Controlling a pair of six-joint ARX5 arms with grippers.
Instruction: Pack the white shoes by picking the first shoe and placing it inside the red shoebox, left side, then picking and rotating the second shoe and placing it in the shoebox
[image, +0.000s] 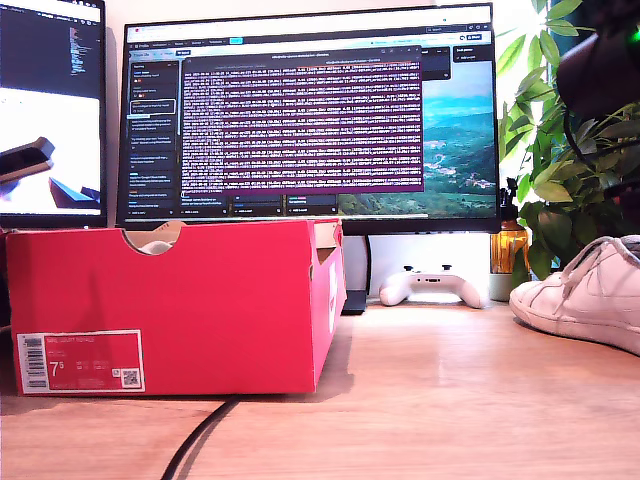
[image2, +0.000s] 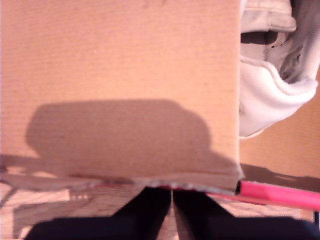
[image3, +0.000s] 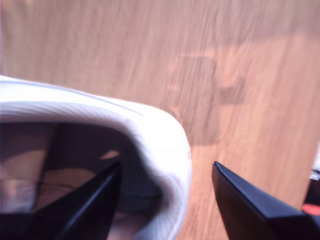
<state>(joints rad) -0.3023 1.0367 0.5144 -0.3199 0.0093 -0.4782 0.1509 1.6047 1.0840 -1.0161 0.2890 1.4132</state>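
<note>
Two white low-top leather sneakers appeared in this moment, one in each wrist view. In the first wrist view, one white sneaker (image2: 265, 95) lay inside the bright red cardboard shoebox (image: 200, 300), beside a tan cardboard flap (image2: 120, 75) that filled most of that view. The first gripper (image2: 172, 215) hung above the red rim with its two dark fingers pressed together and nothing between them.

The other white sneaker (image: 590, 290) rested on the light wooden desk (image: 430, 400) at the exterior view's right, well apart from the box, its toe pointing toward the box and its long axis running roughly across that view. The second wrist view showed the second gripper (image3: 165, 200) spread wide over this shoe's padded collar (image3: 150, 150): one finger (image3: 85, 200) sat inside the shoe opening, the other (image3: 250, 205) outside over the bare desk, the collar wall between them and not yet pinched.

The second gripper was therefore judged the nearer to the remaining shoe, and the coming move would turn on closing across that collar, then carrying the shoe toward the exterior view's left. A white game controller (image: 432, 285) and a wide dark computer monitor (image: 310, 120) stood behind, clear of that path.
</note>
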